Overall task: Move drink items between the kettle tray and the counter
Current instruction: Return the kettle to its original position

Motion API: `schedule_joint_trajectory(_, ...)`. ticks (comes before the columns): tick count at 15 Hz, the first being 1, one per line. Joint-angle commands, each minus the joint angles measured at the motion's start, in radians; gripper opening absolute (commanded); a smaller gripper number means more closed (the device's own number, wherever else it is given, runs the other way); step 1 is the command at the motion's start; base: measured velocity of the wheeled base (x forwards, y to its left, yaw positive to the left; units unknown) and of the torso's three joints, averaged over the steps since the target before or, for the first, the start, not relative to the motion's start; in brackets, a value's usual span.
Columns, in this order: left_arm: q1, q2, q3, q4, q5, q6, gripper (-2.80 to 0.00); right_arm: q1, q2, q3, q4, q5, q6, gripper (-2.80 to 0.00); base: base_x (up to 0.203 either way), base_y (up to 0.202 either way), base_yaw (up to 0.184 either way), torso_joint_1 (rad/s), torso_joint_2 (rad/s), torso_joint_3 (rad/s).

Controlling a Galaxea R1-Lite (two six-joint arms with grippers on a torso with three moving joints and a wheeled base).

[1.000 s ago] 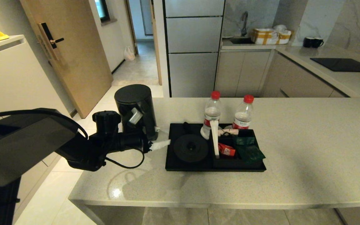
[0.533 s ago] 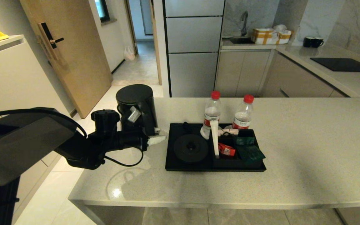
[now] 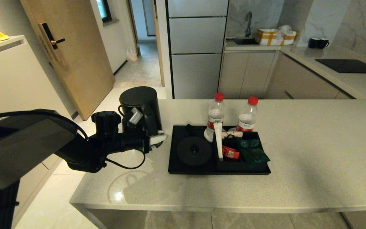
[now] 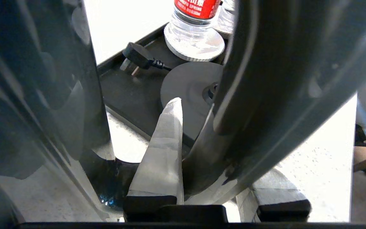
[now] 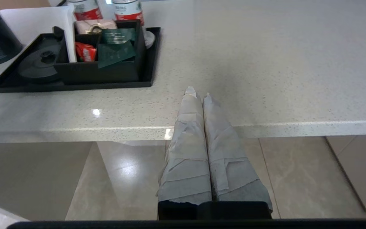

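Both left gripper [image 3: 158, 139] fingers straddle the kettle [image 3: 140, 109] handle.

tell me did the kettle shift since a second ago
Yes: the kettle has edged toward the kettle tray, narrowing the gap, with the left gripper at its handle.

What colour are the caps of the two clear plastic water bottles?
Red, on both clear plastic water bottles; the head view shows the caps best.

Head cam: high, looking forward and down over the counter [image 3: 297, 152]. Left wrist cam: very close behind the kettle [image 4: 281, 79] handle, apparently facing the tray [image 4: 129, 95]. Right wrist cam: just off and a little above the counter's near edge, facing the tray, which all views share.
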Motion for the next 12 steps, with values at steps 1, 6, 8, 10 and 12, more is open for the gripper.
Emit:
schedule_joint_trajectory(1,0.000,0.010,0.020,-0.076,-0.001,0.020,-2.80,0.000,-0.002,0.000,0.001,0.000,0.000,-2.80,0.000,0.000,0.000,0.000,0.00,0.000)
schedule_joint_trajectory(6,-0.046,-0.028,0.110,-0.178,0.047,0.099,-2.80,0.000,-0.002,0.000,-0.001,0.000,0.000,-2.80,0.000,0.000,0.000,0.000,0.00,0.000)
schedule_joint_trajectory(8,-0.051,-0.029,0.112,-0.181,0.059,0.106,-2.80,0.000,-0.002,0.000,-0.001,0.000,0.000,-2.80,0.000,0.000,0.000,0.000,0.00,0.000)
schedule_joint_trajectory(10,-0.077,-0.061,0.154,-0.219,0.088,0.121,-2.80,0.000,-0.002,0.000,0.001,0.000,0.000,-2.80,0.000,0.000,0.000,0.000,0.00,0.000)
schedule_joint_trajectory(12,-0.095,-0.090,0.169,-0.237,0.106,0.127,-2.80,0.000,-0.002,0.000,-0.001,0.000,0.000,-2.80,0.000,0.000,0.000,0.000,0.00,0.000)
